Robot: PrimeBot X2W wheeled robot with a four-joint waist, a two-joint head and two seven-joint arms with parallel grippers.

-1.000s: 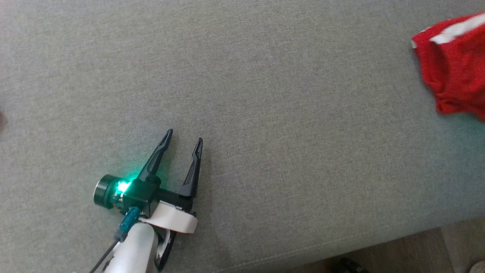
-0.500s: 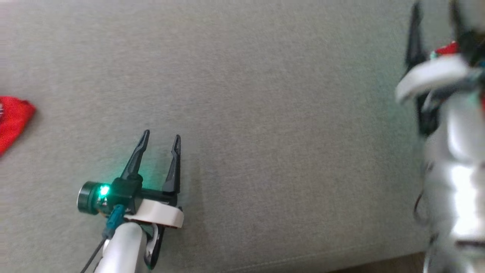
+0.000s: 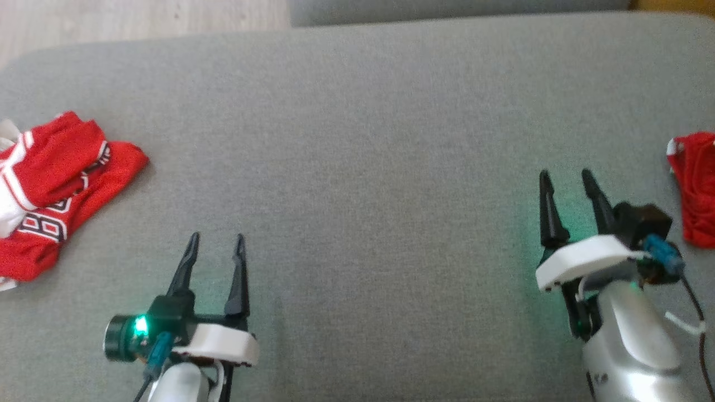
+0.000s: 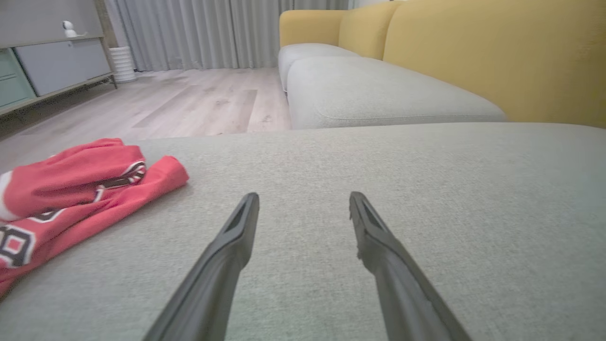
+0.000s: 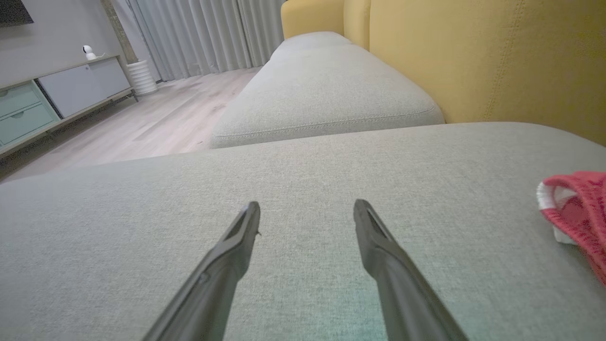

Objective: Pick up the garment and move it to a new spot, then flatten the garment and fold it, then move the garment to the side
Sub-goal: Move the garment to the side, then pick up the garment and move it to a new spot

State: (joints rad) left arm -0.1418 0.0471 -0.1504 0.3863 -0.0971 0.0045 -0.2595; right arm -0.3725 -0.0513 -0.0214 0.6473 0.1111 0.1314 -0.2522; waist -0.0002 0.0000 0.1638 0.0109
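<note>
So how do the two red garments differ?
The left jersey shows printed letters; the right garment shows none. The left jersey spreads wide; the right garment shows as a narrow bunch, cut by the picture's edge. Both are red with white trim, crumpled on the grey cushion.

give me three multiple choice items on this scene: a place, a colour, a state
1. Where does the red lettered jersey lie? A. on the grey cushion, left of the left claw B. between the claws C. on the floor
2. What colour is the sofa back? A. blue B. yellow C. black
3. How does the right claw stand? A. shut on cloth B. shut, empty C. open, empty
Key: 1 A, it rests on the cushion beyond the left claw; 2 B, both wrist views show it yellow; 3 C, its jaws stand apart with nothing between.
</note>
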